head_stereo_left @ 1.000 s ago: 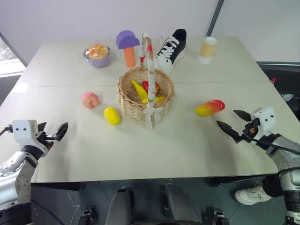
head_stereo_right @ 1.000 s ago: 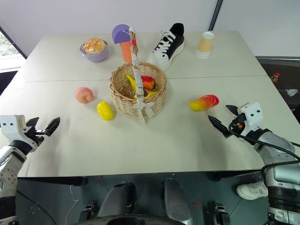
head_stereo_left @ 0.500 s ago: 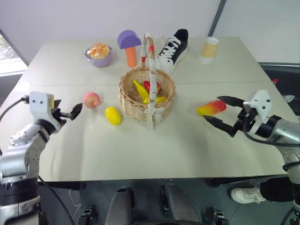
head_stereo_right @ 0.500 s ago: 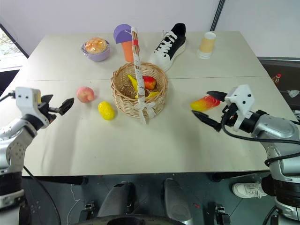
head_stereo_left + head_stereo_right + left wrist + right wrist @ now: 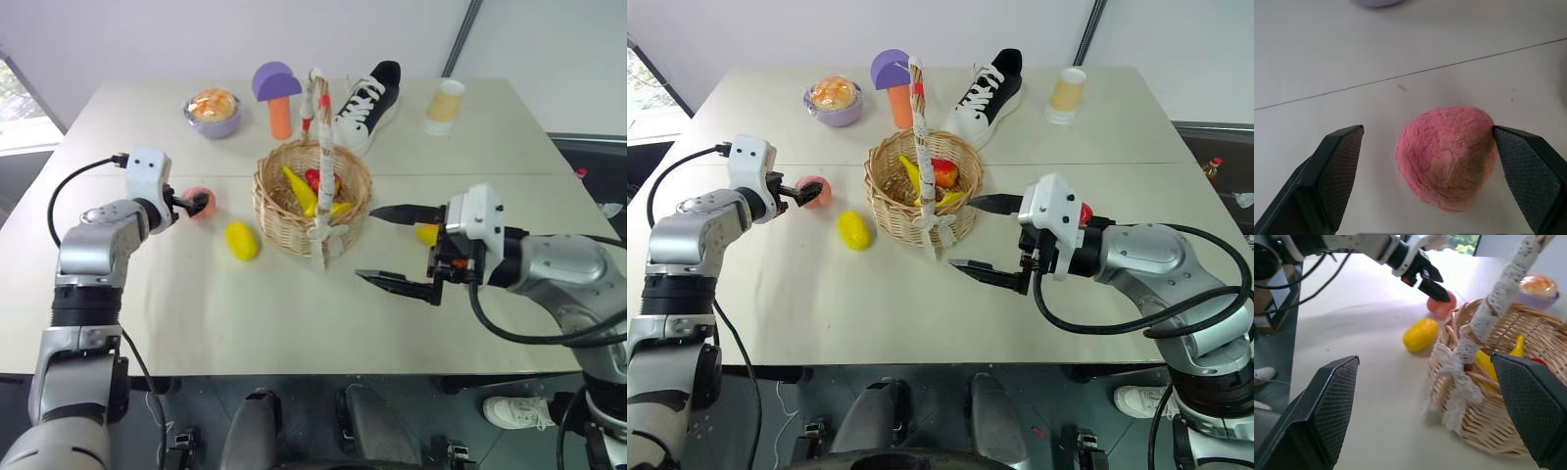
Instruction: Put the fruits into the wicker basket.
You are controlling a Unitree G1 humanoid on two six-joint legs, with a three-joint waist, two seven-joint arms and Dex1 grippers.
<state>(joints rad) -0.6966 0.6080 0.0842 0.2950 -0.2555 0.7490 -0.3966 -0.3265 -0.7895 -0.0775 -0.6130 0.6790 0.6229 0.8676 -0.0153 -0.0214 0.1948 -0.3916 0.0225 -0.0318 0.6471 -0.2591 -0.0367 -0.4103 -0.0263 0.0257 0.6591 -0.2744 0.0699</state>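
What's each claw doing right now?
Left claw: open around the peach, not gripping.
Right claw: open, holding nothing, beside the wicker basket.

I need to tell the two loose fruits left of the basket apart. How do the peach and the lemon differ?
The peach is pink-orange and round; the lemon is yellow and oval. The peach lies farther from the wicker basket, the lemon closer to its side. The open left claw brackets the peach, while no claw is at the lemon. Both rest on the table, outside the basket.
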